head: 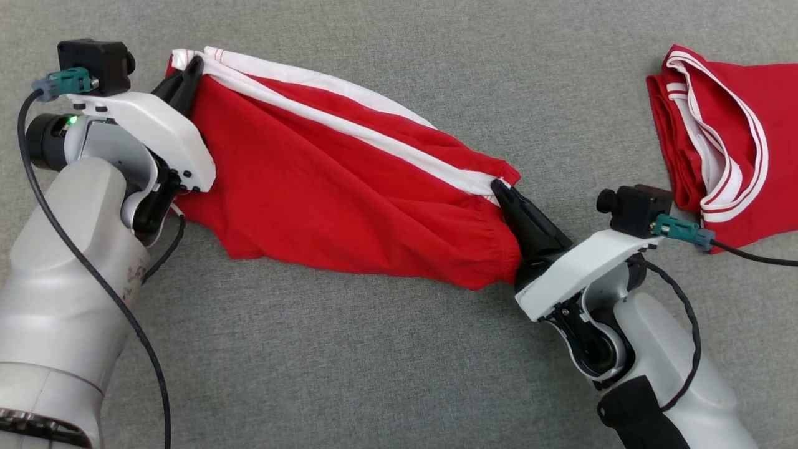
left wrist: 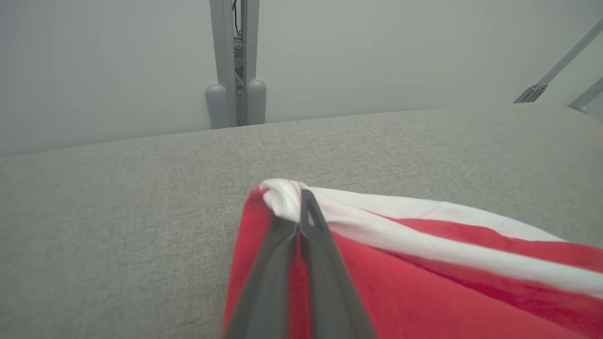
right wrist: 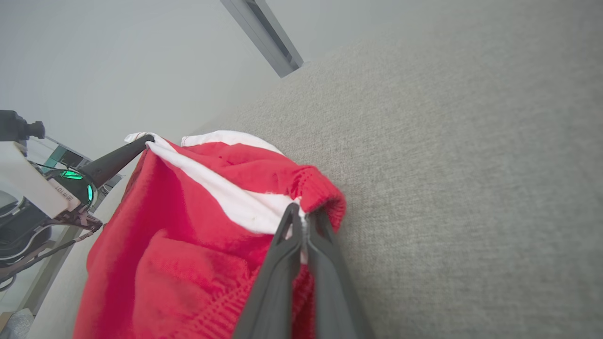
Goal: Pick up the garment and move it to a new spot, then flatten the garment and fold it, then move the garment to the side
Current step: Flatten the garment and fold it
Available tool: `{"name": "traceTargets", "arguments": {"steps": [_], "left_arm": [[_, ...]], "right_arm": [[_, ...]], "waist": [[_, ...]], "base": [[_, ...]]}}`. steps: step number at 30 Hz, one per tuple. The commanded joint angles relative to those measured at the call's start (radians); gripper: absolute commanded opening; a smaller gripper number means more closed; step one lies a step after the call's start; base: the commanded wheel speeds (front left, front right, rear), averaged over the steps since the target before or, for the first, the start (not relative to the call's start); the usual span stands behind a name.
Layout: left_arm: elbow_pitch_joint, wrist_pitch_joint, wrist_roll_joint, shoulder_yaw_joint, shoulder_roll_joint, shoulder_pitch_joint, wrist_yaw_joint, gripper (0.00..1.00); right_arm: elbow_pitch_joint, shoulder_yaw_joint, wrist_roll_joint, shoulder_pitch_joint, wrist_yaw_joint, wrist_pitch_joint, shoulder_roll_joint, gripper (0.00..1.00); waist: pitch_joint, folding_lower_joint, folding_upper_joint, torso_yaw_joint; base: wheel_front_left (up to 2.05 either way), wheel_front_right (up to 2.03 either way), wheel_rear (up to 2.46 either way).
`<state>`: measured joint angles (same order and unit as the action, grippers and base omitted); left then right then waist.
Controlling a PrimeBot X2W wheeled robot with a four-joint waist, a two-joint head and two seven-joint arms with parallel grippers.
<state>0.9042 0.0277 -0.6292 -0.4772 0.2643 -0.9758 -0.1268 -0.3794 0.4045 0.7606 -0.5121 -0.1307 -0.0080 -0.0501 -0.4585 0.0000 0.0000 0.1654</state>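
So, red garment (head: 349,187) with white stripes is lying stretched across the grey fabric surface (head: 374,362), centre-left in the head view. Left gripper (head: 190,72) is pinching its white-striped far-left corner, fingers pressed together on cloth. Right gripper (head: 505,190) is clamping the gathered elastic edge at the opposite end, likewise closed on fabric. Left wrist housing is hiding the garment's lower-left edge. Wrist views are showing cloth bunched at each fingertip pair, possibly lifted slightly, hard to tell. Head view is also catching a second red-and-white garment (head: 729,137) at the right edge, partly cut off, well apart from the first.
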Motion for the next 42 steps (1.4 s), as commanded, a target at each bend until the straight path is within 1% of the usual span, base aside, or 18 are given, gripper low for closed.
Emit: {"name": "traceTargets", "arguments": {"steps": [1,5,6,7,8,9,10,11,12,13,14,15,16,21,24,31,37,42], "left_arm": [[0.022,0.006,0.002,-0.014,-0.004,-0.027,-0.005,0.0],[0.051,0.007,-0.001,-0.032,-0.007,-0.045,-0.004,0.0],[0.06,0.007,-0.004,-0.037,-0.008,-0.048,-0.005,0.07],[0.068,0.008,-0.007,-0.042,-0.009,-0.051,-0.005,0.26],[0.077,0.008,-0.01,-0.047,-0.01,-0.053,-0.005,0.4],[0.084,0.009,-0.013,-0.052,-0.011,-0.056,-0.005,0.49],[0.089,0.011,-0.018,-0.057,-0.013,-0.058,-0.005,0.97],[0.094,0.011,-0.02,-0.062,-0.013,-0.06,-0.005,1.0],[0.099,0.013,-0.025,-0.067,-0.014,-0.062,-0.005,1.0],[0.103,0.013,-0.029,-0.072,-0.015,-0.061,-0.005,1.0],[0.106,0.014,-0.034,-0.077,-0.016,-0.061,-0.005,1.0],[0.107,0.016,-0.039,-0.083,-0.015,-0.061,-0.005,1.0],[0.108,0.016,-0.044,-0.088,-0.016,-0.059,-0.005,1.0],[0.099,0.018,-0.07,-0.124,-0.015,-0.031,-0.004,1.0],[0.078,0.024,-0.09,-0.146,-0.016,-0.004,-0.004,1.0],[0.01,0.058,-0.135,-0.192,0.008,0.109,-0.004,1.0],[-0.014,0.108,-0.192,-0.162,0.042,0.222,-0.002,1.0],[-0.013,0.118,-0.233,-0.13,0.063,0.29,0.013,1.0]], "right_arm": [[-0.031,0.015,0.016,-0.015,0.0,-0.014,-0.002,0.0],[-0.067,0.026,0.028,-0.031,0.0,-0.03,-0.003,0.0],[-0.081,0.029,0.026,-0.037,0.0,-0.034,-0.004,0.0],[-0.092,0.033,0.028,-0.042,0.0,-0.039,-0.004,0.0],[-0.101,0.037,0.031,-0.047,0.0,-0.044,-0.005,0.0],[-0.11,0.042,0.036,-0.05,0.0,-0.048,-0.005,0.0],[-0.119,0.046,0.039,-0.055,0.0,-0.053,-0.005,0.0],[-0.126,0.049,0.043,-0.058,0.0,-0.057,-0.005,0.0],[-0.133,0.052,0.044,-0.061,0.0,-0.064,-0.005,0.0],[-0.14,0.054,0.047,-0.064,0.0,-0.067,-0.006,0.07],[-0.147,0.057,0.05,-0.066,0.0,-0.074,-0.006,0.29],[-0.152,0.058,0.054,-0.067,0.0,-0.079,-0.006,0.48],[-0.155,0.056,0.056,-0.067,0.0,-0.091,-0.006,1.0],[-0.166,0.042,0.044,-0.051,0.0,-0.12,-0.005,1.0],[-0.157,0.024,0.016,-0.031,0.0,-0.131,-0.005,1.0],[-0.104,-0.081,-0.068,0.056,0.0,-0.126,-0.005,1.0],[0.009,-0.2,-0.134,0.162,0.0,-0.082,-0.005,1.0],[0.127,-0.261,-0.158,0.239,0.0,-0.029,-0.004,1.0]], "waist": [[0.001,0.0,0.0,0.003],[0.005,0.0,0.0,0.008],[0.005,0.0,0.0,0.01],[0.006,0.0,0.0,0.011],[0.007,0.0,0.0,0.013],[0.007,0.0,0.0,0.014],[0.008,0.0,0.0,0.015],[0.009,0.0,0.0,0.015],[0.01,0.0,0.0,0.015],[0.011,0.0,0.0,0.015],[0.013,0.0,0.0,0.014],[0.014,0.0,0.0,0.013],[0.017,0.0,0.0,0.011],[0.038,0.0,0.0,-0.002],[0.056,0.0,0.0,-0.011],[0.114,0.0,0.0,-0.03],[0.172,0.0,0.0,-0.032],[0.205,0.0,0.0,-0.023]], "base": [[0.0,0.0,0.0],[0.0,0.0,0.0],[0.0,0.0,0.0],[0.0,0.0,0.0],[0.0,0.0,0.0],[0.0,0.0,0.0],[0.0,0.0,0.0],[0.0,0.0,0.0],[0.0,0.0,0.0],[0.0,0.0,0.0],[0.0,0.0,0.0],[0.0,0.0,0.0],[0.0,0.0,0.0],[0.0,0.0,0.0],[0.0,0.0,0.0],[0.0,0.0,0.0],[0.0,0.0,0.0],[0.0,0.0,0.0]]}}
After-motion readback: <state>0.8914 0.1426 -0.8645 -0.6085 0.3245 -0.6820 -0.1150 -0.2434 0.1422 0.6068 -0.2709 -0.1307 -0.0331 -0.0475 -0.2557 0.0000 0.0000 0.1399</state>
